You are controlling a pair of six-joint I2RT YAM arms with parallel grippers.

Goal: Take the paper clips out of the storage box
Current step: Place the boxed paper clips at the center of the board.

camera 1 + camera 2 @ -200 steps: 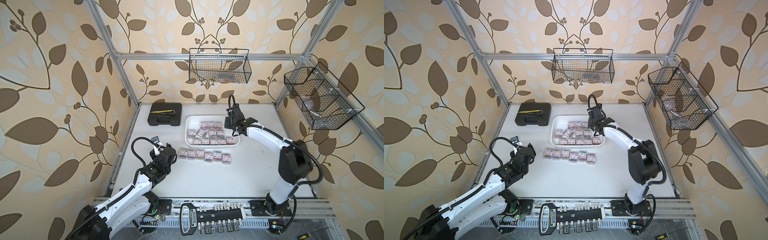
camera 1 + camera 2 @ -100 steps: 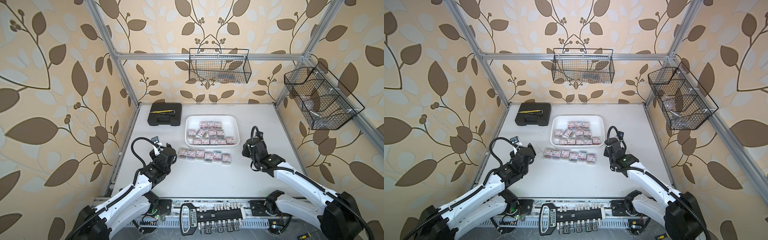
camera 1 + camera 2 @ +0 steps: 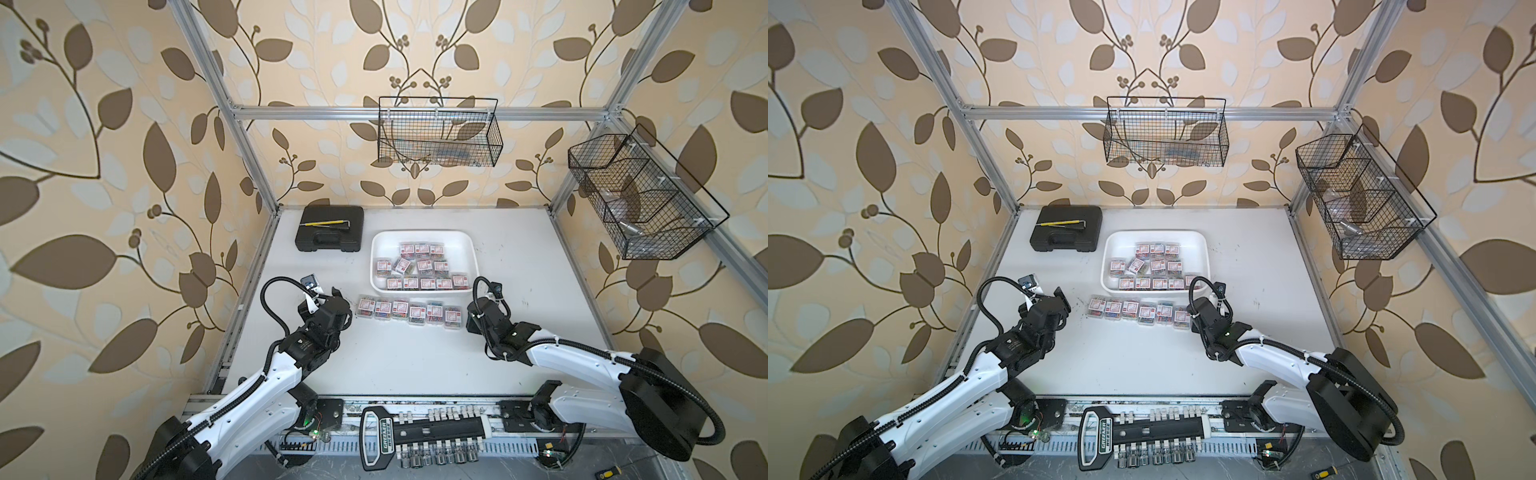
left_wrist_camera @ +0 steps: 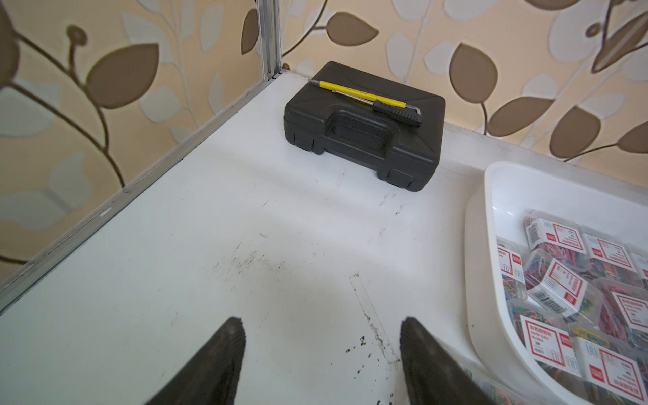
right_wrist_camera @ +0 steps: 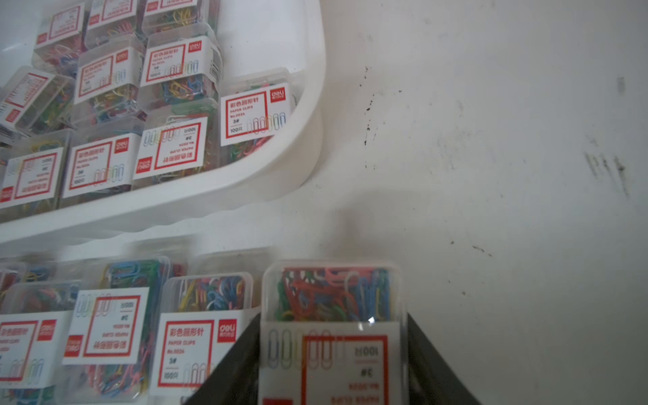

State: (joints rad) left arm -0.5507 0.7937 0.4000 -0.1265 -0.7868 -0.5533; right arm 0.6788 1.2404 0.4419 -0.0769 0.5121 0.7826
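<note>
The storage box (image 3: 459, 245) (image 3: 1196, 243), a shallow white tray, still holds several clear boxes of paper clips (image 3: 422, 266) (image 5: 175, 87). A row of more paper clip boxes (image 3: 409, 311) (image 3: 1138, 309) lies on the table just in front of it. My right gripper (image 3: 471, 323) (image 5: 333, 319) is at the right end of that row, and both its fingers press the sides of one paper clip box (image 5: 333, 291). My left gripper (image 3: 340, 301) (image 4: 321, 326) stands open at the row's left end, with only bare table between its fingers.
A black hard case (image 3: 330, 234) (image 4: 364, 129) with a yellow tool (image 4: 364, 96) on it sits at the back left. Black wire baskets hang on the back wall (image 3: 438, 133) and the right wall (image 3: 640, 199). A socket rail (image 3: 419, 432) lies beyond the front edge.
My right arm has swung from over the storage box down to the right end of the row on the table. The left arm has not moved.
</note>
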